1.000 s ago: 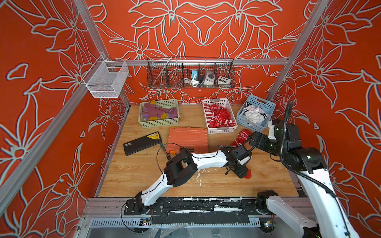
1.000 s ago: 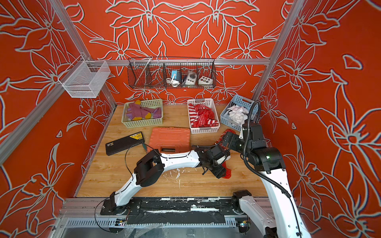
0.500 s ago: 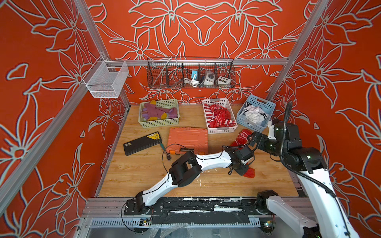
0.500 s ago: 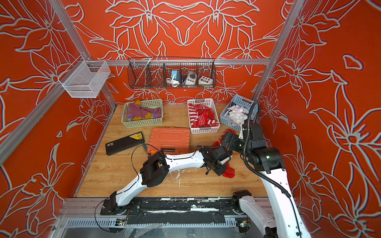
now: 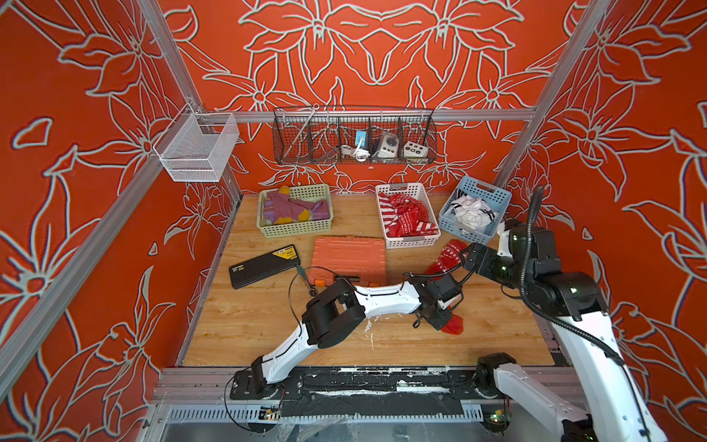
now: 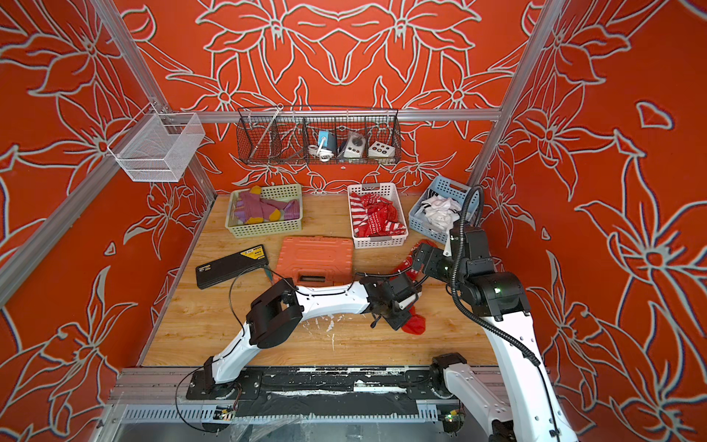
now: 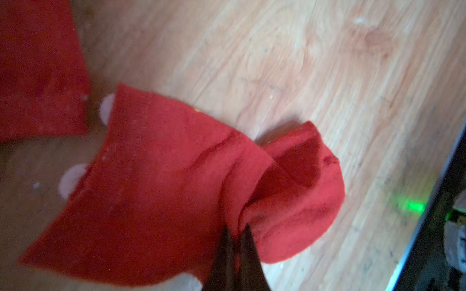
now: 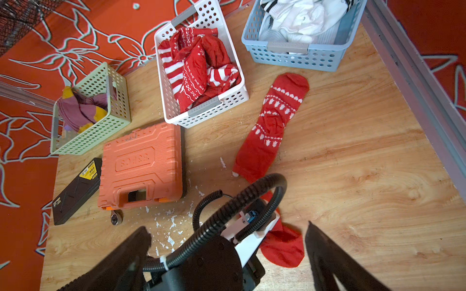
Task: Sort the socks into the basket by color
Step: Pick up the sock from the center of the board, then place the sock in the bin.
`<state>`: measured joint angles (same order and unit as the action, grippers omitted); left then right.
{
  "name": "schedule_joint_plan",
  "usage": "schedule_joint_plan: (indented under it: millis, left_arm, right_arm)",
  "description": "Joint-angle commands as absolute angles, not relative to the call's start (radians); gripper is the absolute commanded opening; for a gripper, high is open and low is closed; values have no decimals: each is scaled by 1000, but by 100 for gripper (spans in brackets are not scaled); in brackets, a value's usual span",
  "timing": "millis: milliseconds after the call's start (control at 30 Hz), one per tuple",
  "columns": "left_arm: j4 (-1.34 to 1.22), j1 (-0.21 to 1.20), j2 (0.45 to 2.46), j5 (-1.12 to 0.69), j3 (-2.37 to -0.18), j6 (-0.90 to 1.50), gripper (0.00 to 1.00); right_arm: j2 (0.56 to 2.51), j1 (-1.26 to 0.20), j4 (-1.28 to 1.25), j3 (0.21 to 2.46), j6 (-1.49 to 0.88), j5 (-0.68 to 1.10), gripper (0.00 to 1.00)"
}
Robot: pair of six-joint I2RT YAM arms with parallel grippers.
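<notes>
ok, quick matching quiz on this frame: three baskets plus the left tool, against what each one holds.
1. green basket
2. white basket
3. blue basket
4. left tool

a. white socks
b. plain red sock, pinched shut on it
c. purple socks
d. red patterned socks

Pairs: 1-c, 2-d, 3-a, 4-b.

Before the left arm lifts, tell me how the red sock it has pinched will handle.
Probably floppy: the red sock bunches into folds where the left pincer is shut on it, so the rest should dangle. Likely light: thin fabric lying flat on the wooden table. It may drag rather than roll.
</notes>
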<state>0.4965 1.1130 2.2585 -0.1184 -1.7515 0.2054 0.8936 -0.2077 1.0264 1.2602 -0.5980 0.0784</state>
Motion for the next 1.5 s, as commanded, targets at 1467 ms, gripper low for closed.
schedule_joint_plan:
  millis: [1467]
  left_arm:
    - [515, 477, 2505, -426, -2484, 217, 0]
  right_arm:
    - [1235, -107, 867, 1377, -547, 123, 97]
